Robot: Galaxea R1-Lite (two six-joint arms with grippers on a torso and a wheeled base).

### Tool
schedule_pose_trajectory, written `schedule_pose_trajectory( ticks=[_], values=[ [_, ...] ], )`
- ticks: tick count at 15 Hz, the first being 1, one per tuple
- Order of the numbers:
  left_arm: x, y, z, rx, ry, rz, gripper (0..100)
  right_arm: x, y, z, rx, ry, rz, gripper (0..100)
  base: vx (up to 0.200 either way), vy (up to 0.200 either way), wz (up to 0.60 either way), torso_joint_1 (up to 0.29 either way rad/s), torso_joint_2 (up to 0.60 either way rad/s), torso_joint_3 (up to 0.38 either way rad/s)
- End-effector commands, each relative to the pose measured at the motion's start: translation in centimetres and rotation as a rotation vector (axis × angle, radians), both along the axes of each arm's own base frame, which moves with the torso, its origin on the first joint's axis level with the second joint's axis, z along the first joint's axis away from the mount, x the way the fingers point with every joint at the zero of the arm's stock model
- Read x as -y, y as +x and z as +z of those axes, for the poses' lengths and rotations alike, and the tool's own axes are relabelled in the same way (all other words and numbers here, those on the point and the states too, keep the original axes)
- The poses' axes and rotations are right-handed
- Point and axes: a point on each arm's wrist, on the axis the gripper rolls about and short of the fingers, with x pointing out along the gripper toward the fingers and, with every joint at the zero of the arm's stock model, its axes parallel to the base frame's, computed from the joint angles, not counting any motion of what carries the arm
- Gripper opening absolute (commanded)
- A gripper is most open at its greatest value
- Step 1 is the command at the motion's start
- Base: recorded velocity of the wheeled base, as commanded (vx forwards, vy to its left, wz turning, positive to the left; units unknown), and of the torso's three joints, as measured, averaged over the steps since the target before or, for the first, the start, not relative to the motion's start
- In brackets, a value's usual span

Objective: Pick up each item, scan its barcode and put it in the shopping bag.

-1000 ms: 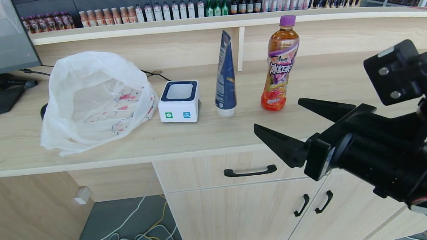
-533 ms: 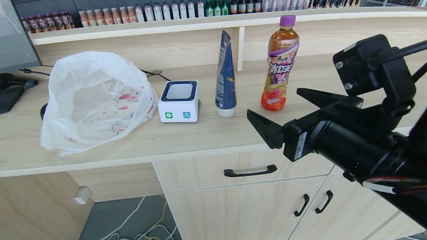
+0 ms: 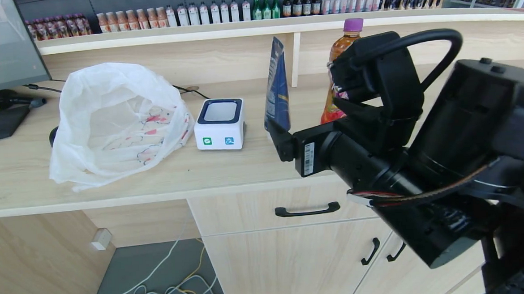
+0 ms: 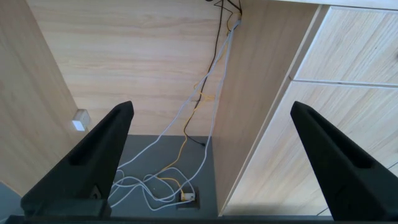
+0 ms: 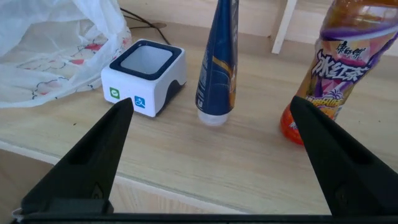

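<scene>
The white shopping bag slumps open at the left of the counter, with pink-and-red print showing inside (item or pattern, I cannot tell). The scanner is just beside it, then come the blue tube upright on its cap and the purple-capped bottle — both outside the bag. The right gripper hangs just above the counter top, jaws spread and empty, facing tube and bottle; the left gripper is held low by the cabinet, jaws likewise spread.
</scene>
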Motion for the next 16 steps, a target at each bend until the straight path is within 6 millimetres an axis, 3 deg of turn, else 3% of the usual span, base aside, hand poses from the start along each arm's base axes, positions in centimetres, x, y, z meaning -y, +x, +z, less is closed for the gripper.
schedule_pose_trajectory(
  ticks=[1,5,11,16],
  values=[
    [0.0,0.0,0.0,0.000,0.000,0.001,100,-1.3,0.9,-1.2,-0.012,-0.019,-0.001,100,0.000,0.000,0.00,0.000,0.00,0.000],
    [0.0,0.0,0.0,0.000,0.000,0.001,100,-2.3,1.8,-1.2,0.001,0.004,-0.007,100,0.000,0.000,0.00,0.000,0.00,0.000],
    [0.0,0.0,0.0,0.000,0.000,0.001,100,-4.8,5.9,-1.3,0.048,0.103,-0.039,100,0.000,0.000,0.00,0.000,0.00,0.000],
    [0.0,0.0,0.0,0.000,0.000,0.001,100,-4.1,8.6,-0.9,0.073,0.119,-0.073,100,0.000,0.000,0.00,0.000,0.00,0.000]
  ],
)
